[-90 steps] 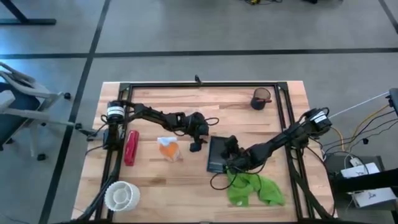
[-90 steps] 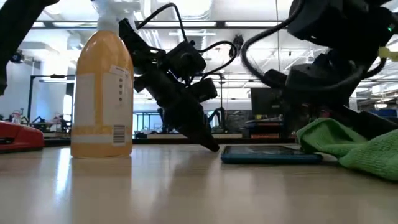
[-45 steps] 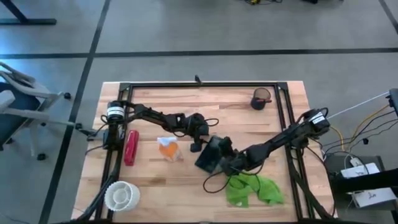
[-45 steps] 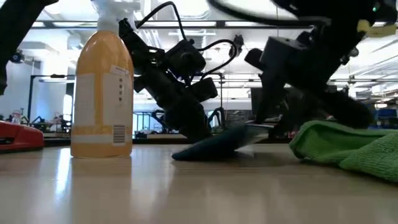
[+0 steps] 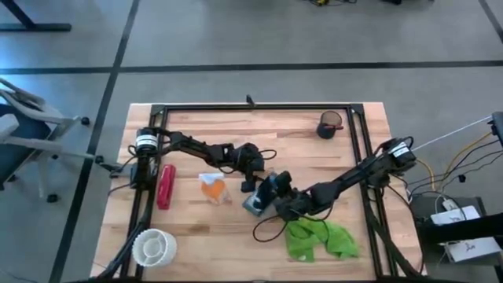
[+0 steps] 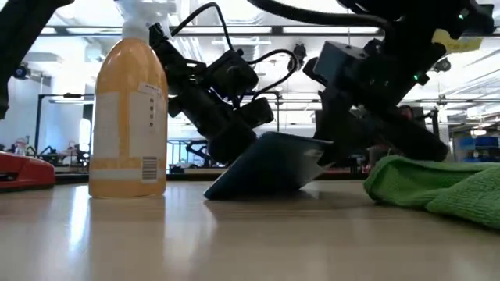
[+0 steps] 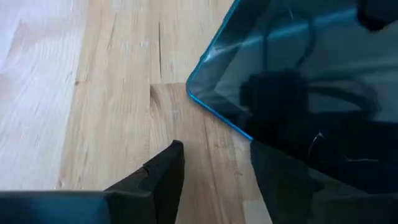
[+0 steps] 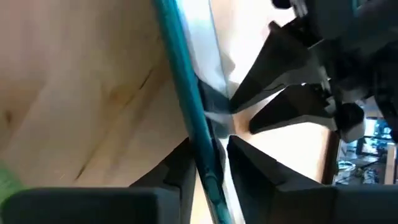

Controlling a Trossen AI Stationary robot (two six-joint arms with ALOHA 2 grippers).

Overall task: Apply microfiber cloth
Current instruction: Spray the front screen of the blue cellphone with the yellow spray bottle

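Right hand [image 5: 277,206] is clenched on the dark tablet [image 5: 260,196], its two fingers [image 8: 186,168] pinching the thin teal-edged slab from either face, so that the tablet stands tilted with one long edge on the table [image 5: 346,149] and the other raised. The microfiber cloth [image 5: 321,240] lies loose on the wood just beside that hand, toward the table's near edge: a lime-green, soft, nappy rag bunched in irregular folds, touching neither hand; in the low view its rumpled mass [image 6: 433,186] sits flat on the surface next to the tilted tablet [image 6: 269,165]. The tablet's face is glossy and mirrors cables and the arm above it [image 7: 298,81]. Left hand [image 5: 247,185] rests low at the tablet's other side, its dark, blunt fingers [image 7: 161,180] parted and holding nothing, one tip close to the tablet's rounded corner. The table is pale butcher-block wood with visible grain and board seams, framed by a black rail. An orange translucent spray bottle [image 5: 212,189] with a white top stands just left of the left hand; a red stapler [image 5: 166,185] lies farther left, a white ribbed cup [image 5: 153,247] sits at the near left corner, and a dark round cup [image 5: 329,124] at the far right. Open wood lies between the bottle and the cloth.
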